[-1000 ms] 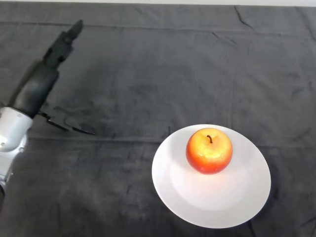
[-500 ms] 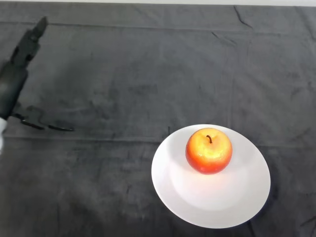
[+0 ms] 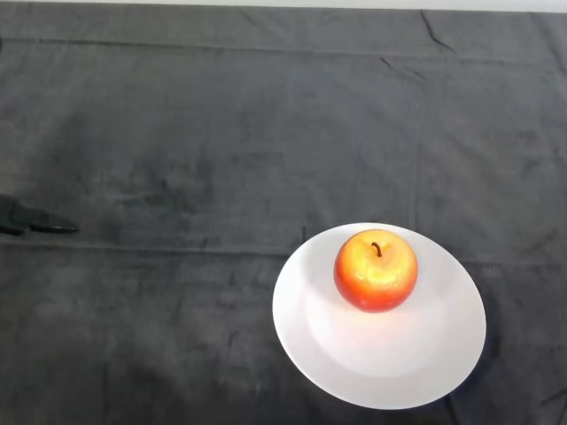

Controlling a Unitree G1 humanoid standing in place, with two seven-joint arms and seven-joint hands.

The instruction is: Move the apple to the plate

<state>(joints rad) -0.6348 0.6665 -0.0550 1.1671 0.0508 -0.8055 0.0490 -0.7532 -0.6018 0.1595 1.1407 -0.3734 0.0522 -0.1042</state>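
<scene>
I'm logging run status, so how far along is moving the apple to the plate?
Done, by the look of it: the apple sits upright on the white plate, stem up. Only the tip of a hand shows at the far left edge, nothing is being held, and no step appears left.

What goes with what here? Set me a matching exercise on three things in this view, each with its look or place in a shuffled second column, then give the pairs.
Things:
1. apple
2. plate
3. cloth

Descriptions:
A. dark grey and creased, spread over the whole table
B. white and round, in the lower right of the head view
C. red and yellow, stem pointing up, resting on another thing

Pairs: 1-C, 2-B, 3-A
</scene>
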